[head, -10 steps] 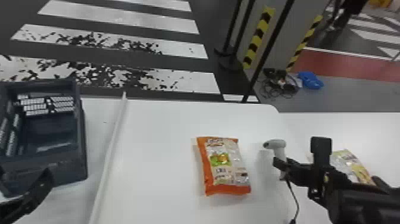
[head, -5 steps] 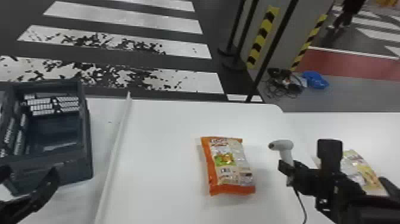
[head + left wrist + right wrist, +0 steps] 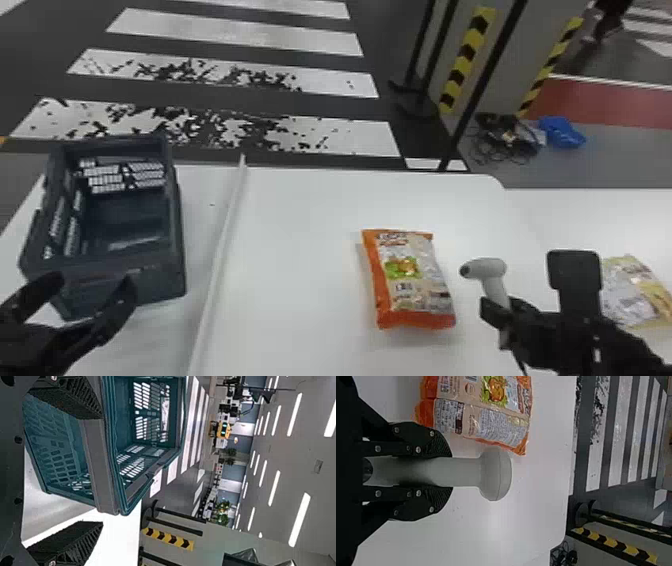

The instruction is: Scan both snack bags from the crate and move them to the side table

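The orange snack bag [image 3: 412,280] lies flat on the white table [image 3: 295,280]. Right of it, my right gripper [image 3: 502,312] is shut on the grey scanner [image 3: 485,270], whose head points toward the bag's side. The right wrist view has the scanner [image 3: 494,473] between the fingers of my right gripper [image 3: 445,472], with the orange bag [image 3: 486,409] close beside it. Behind the right arm a yellow-and-white snack bag [image 3: 632,290] rests on the side table [image 3: 550,215]. My left gripper [image 3: 95,295] stands open at the near edge of the crate [image 3: 150,280]; the left wrist view shows the gripper [image 3: 101,469] too.
A long white strip [image 3: 220,245] runs across the table between the crate and the orange bag. The crate's visible floor holds no bag. Beyond the table are posts, a striped pillar [image 3: 467,60] and cables with a blue item [image 3: 562,132] on the floor.
In the head view, the crate, orange bag and both arms all sit slightly farther right than before. The right gripper keeps its hold on the scanner.
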{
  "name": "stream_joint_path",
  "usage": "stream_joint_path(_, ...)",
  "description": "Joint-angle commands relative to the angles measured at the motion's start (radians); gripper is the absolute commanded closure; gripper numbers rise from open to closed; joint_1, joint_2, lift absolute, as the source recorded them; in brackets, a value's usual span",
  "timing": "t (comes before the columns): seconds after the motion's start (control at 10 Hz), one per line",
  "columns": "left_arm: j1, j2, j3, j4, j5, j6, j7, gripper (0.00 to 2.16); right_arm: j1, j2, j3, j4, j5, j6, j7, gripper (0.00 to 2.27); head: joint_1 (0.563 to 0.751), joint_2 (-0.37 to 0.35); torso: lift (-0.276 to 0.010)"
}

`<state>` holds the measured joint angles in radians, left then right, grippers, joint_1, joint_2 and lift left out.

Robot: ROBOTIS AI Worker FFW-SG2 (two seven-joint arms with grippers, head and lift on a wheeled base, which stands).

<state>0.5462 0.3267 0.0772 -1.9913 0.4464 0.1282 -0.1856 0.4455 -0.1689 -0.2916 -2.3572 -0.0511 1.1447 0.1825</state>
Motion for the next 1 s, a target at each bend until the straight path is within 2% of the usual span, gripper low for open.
stream_joint_path(0.0, -0.002, 0.000, -0.002, 0.003, 0.002, 0.000, 0.000, 0.04, 0.030, 0.012, 0.052, -0.076, 0.033, 0.048, -0.011, 2.24, 0.695, -0.160, -0.099)
stream_joint_path(0.4, -0.006, 0.000, -0.004, 0.009, 0.003, 0.000, 0.000, 0.04, 0.051, 0.023, 0.187, -0.206, 0.086, 0.198, -0.032, 2.24, 0.695, -0.077, -0.099)
stream_joint_path(0.7, -0.009, 0.000, -0.007, 0.016, 0.006, -0.003, -0.002, 0.04, 0.042, 0.022, 0.301, -0.226, 0.149, 0.208, -0.044, 2.24, 0.695, -0.017, -0.099)
stream_joint_path(0.9, -0.008, 0.002, -0.007, 0.016, 0.006, -0.003, -0.002, 0.04, 0.024, 0.022, 0.342, -0.212, 0.180, 0.208, -0.044, 2.24, 0.695, 0.009, -0.099)
